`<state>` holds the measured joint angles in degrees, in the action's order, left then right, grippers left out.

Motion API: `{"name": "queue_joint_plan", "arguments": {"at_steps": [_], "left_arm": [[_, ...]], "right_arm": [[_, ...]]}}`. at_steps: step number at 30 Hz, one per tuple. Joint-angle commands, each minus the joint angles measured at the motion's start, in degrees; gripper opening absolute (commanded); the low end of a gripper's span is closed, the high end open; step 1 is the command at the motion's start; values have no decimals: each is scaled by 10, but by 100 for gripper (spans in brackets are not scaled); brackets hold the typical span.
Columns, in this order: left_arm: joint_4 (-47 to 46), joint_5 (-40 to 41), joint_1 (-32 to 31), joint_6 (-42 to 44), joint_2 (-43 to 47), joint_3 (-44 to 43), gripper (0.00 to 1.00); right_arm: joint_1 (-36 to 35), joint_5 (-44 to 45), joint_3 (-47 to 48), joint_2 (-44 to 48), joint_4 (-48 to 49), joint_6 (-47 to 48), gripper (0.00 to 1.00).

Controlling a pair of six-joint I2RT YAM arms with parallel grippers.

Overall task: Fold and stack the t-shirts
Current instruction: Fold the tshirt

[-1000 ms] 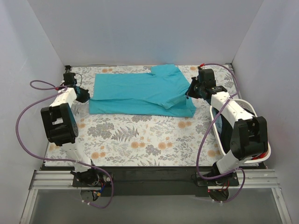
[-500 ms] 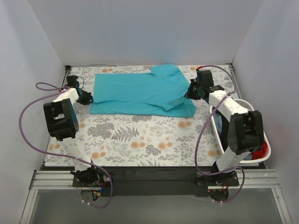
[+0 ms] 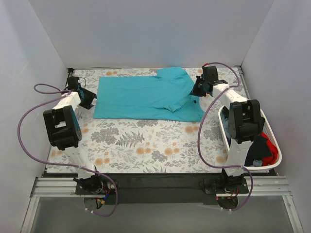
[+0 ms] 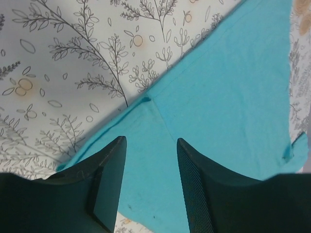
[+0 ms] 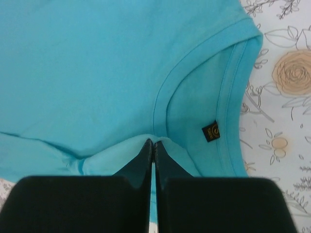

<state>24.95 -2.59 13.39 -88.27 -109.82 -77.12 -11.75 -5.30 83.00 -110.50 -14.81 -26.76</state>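
Nearest, at right: the basket (image 3: 222, 127) holds red and dark shirts (image 3: 265, 151), heaped and unfolded. Farther back, the teal t-shirt (image 3: 146, 97) lies spread on the floral cloth (image 3: 146, 141), one flap turned over at its right end. Fold barely begun, I judge; no stack yet. My left gripper (image 4: 148, 145): jaws apart over the left hem, gripping nothing. My right gripper (image 5: 153, 141): closed, pinching fabric beside the collar.

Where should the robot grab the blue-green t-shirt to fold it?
Probably the hem along the left edge of the flat teal cotton t-shirt, pinched from the left, low. It lies thin and loose on the grey floral cloth, just ahead of the open left gripper.
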Motion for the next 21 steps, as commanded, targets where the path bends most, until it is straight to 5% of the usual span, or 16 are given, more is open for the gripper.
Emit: {"name": "queue_joint_plan", "arguments": {"at_steps": [1, 8, 21], "left_arm": [[-9, 7, -2, 6, 75, 29, 45], [-15, 53, -7, -9, 130, 121, 45], [-27, 77, -12, -13, 160, 190, 42]], "right_arm": [[10, -18, 58, -36, -7, 4, 3], [11, -39, 94, -83, -14, 9, 14], [8, -41, 112, -85, -22, 19, 12]]}}
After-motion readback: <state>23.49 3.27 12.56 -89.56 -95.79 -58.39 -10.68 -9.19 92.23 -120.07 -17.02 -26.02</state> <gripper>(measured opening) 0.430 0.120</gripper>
